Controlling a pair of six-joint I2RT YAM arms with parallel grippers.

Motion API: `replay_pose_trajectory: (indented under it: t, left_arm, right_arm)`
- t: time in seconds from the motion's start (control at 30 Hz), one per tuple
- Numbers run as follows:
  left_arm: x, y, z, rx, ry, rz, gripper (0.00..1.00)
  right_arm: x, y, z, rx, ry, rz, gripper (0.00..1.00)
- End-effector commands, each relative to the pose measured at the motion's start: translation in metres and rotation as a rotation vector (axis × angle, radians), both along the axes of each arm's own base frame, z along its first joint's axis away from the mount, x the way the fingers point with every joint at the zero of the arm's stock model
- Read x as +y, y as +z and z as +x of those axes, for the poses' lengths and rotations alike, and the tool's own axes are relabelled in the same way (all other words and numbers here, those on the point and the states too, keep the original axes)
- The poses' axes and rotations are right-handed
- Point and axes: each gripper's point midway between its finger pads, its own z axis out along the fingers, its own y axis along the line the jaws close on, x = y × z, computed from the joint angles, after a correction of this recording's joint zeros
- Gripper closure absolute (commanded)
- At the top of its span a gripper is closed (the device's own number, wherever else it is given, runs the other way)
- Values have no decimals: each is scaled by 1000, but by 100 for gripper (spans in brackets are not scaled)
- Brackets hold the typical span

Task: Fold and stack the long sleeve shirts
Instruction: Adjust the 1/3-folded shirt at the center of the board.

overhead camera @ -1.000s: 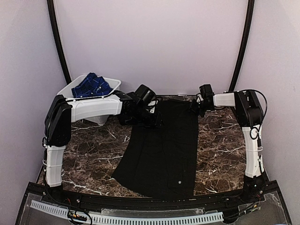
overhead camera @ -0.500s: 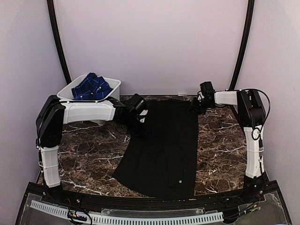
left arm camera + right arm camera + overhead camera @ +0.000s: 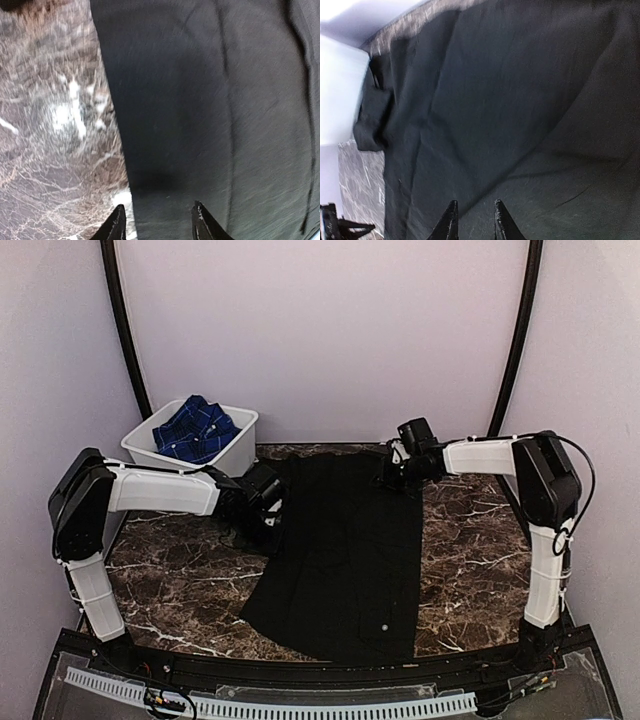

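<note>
On the table [image 3: 470, 540] lies the black shirt [image 3: 350, 550], button [image 3: 384, 627] showing.

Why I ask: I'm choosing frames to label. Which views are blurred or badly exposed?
Left wrist: motion-smeared, marble table and black shirt both streaky. Right wrist: softer blur, a blown-out white area at the left edge. Top external: sharp and evenly lit, though the shirt reads as flat black.

there are two long sleeve shirts: one plain black cloth shirt [image 3: 345, 550] and one dark blue checked cloth shirt [image 3: 195, 427]. there is one white plastic tub [image 3: 236, 444] and two white jointed robot arms [image 3: 160, 490] [image 3: 480, 455].
</note>
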Motion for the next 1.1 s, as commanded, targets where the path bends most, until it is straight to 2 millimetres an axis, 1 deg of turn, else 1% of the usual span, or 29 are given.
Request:
replay_pose_trajectory:
  t: [0.0,0.1,0.23,0.37,0.5,0.6,0.63,0.73,0.83,0.87,0.9,0.97,1.07]
  left_arm:
    - [4,0,-12,18,-27,-3,58]
    - [-1,-5,-23,45,-47,-5,58]
    - [-9,-15,-38,78,-65,16,58]
    - [-19,-25,-55,111,-78,28,59]
    - [-36,-31,-71,139,-102,32,59]
    - [-49,-31,-79,151,-108,20,59]
    - [-54,-33,-85,158,-120,22,59]
    - [-65,-33,-93,169,-127,13,59]
    - [-79,-30,-103,168,-157,0,60]
    - [-82,-31,-105,170,-164,0,60]
    - [-88,-26,-108,166,-178,-6,60]
    - [-97,-20,-111,160,-200,-15,60]
    - [-103,-6,-109,139,-203,-21,60]
  right_arm:
    - [0,-30,-6,52,-12,6,78]
    - [-7,-50,-7,80,-26,-29,79]
    - [-28,-74,-8,128,-66,-77,81]
    - [-52,-89,-11,160,-110,-79,81]
    - [-78,-97,-12,171,-150,-83,81]
    - [-96,-98,-10,167,-167,-87,80]
    - [-101,-99,-9,165,-171,-99,80]
    - [-118,-100,-3,163,-182,-136,79]
    - [-128,-95,3,152,-188,-126,77]
    - [-131,-93,4,151,-191,-138,77]
    - [-131,-90,5,148,-186,-144,77]
    - [-127,-81,3,135,-169,-126,75]
    - [-124,-71,-3,124,-152,-129,73]
